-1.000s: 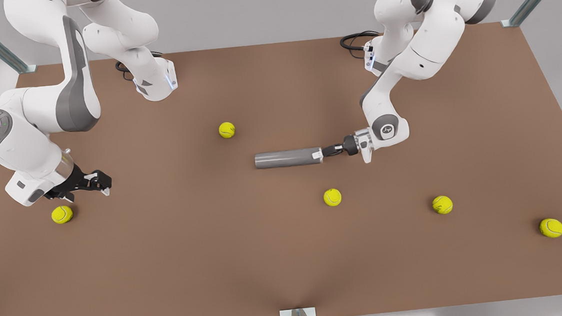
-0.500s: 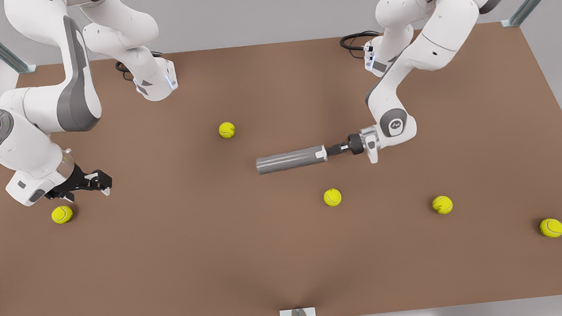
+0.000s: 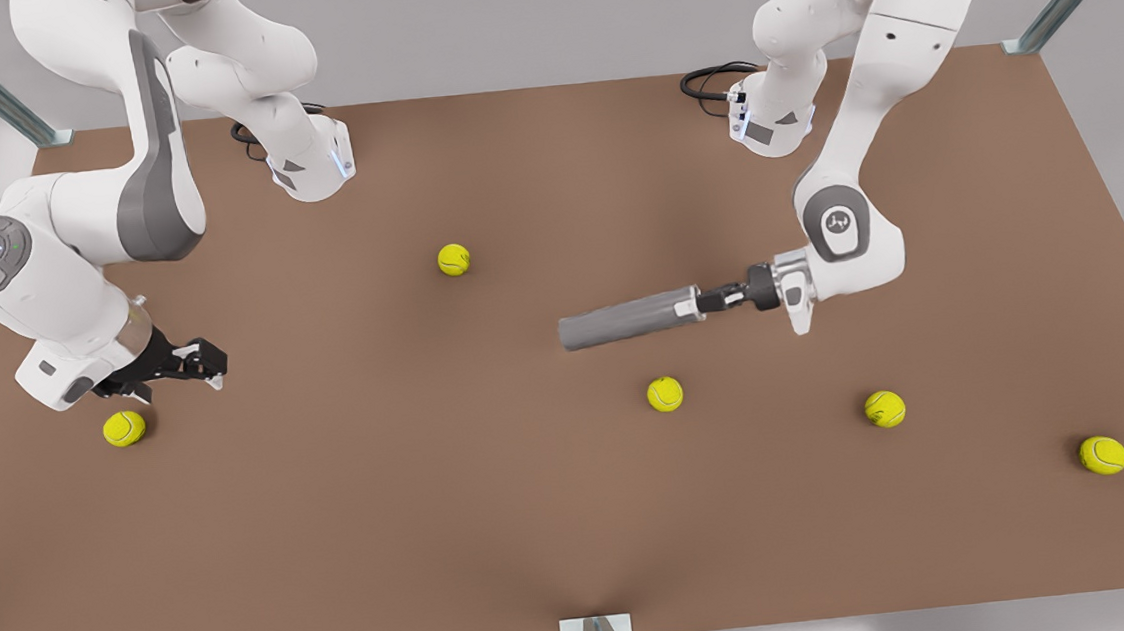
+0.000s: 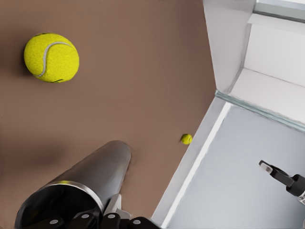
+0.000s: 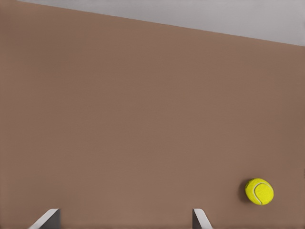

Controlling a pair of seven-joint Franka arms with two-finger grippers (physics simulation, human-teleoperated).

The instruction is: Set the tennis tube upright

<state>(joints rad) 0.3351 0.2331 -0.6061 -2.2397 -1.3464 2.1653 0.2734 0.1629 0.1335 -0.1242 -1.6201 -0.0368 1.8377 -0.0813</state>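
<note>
The left gripper [image 3: 704, 302] pinches the unlabelled tennis tube [image 3: 631, 319] by its open rim, its jaws clamped there. The right gripper [image 3: 210, 365] waits above the counter [image 3: 435, 486], jaws spread.

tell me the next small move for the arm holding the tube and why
Probably keep raising the held end while swinging the wrist downward. The left gripper is shut on the rim of the tennis tube at its hollow end, and the tube is near horizontal, free end pointing to the front view's left. The nearest tennis ball lies apart from it. The right gripper waits open by another ball.
</note>
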